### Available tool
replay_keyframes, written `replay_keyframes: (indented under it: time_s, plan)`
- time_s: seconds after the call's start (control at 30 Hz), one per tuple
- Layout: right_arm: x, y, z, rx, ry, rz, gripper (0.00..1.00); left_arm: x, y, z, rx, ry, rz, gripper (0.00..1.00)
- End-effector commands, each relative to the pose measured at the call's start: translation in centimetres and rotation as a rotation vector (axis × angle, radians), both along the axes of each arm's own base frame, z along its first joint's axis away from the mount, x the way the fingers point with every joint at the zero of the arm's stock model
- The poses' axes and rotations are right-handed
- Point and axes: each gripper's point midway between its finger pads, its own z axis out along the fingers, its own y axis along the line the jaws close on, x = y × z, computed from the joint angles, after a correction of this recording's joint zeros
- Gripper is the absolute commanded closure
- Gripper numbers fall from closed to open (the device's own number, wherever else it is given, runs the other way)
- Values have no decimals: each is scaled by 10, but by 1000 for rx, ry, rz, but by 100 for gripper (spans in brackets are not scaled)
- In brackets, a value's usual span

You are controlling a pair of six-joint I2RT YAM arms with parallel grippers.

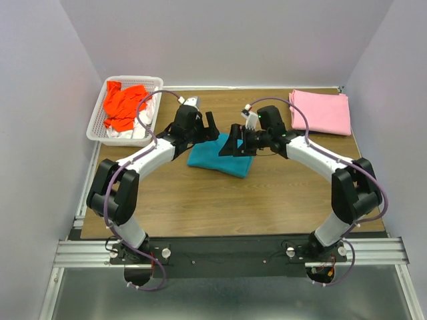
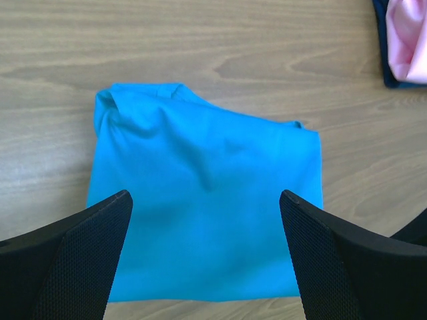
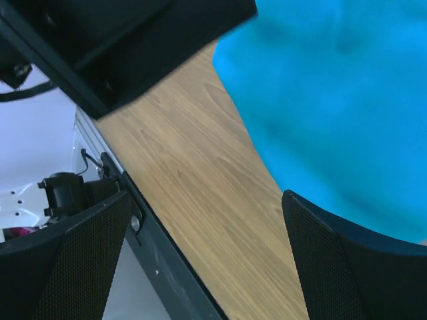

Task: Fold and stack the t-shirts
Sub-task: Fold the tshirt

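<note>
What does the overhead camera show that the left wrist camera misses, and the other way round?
Only the overhead view shows the white basket holding the orange-red t-shirt. Only the left wrist view shows the rumpled corner of the teal t-shirt up close, framed by the open left pincer. Both show that teal t-shirt, the pink t-shirt and the wooden table.

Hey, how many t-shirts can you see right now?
5: a teal one folded in the centre, a pink one folded at the far right, a dark blue one folded under it, an orange-red one in the basket, and a white one partly beneath the orange-red one. The basket may hide more.
</note>
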Motion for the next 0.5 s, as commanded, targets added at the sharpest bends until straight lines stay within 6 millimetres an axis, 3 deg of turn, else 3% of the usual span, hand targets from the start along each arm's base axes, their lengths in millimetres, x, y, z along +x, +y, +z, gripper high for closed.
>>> replay_keyframes:
  time_s: [0.0, 0.1, 0.17, 0.2, 0.37, 0.47]
  plan:
    - [5, 3, -21, 9, 24, -17, 0, -11, -5, 4, -36, -1, -26, 2]
    - [0, 0, -48, -14, 79, -21, 0, -15, -7, -7, -40, 25, -42, 2]
    - [-15, -8, -82, -49, 151, -32, 0, -18, -9, -14, -40, 44, -52, 2]
    - [-14, -7, -83, -48, 152, -35, 0, -16, -11, -12, -48, 30, -57, 2]
    - [-43, -34, -137, -164, 257, -102, 0, -22, -14, -24, -48, 47, -80, 2]
    - [-57, -48, -154, -217, 285, -133, 0, -24, -16, -34, -50, 60, -92, 2]
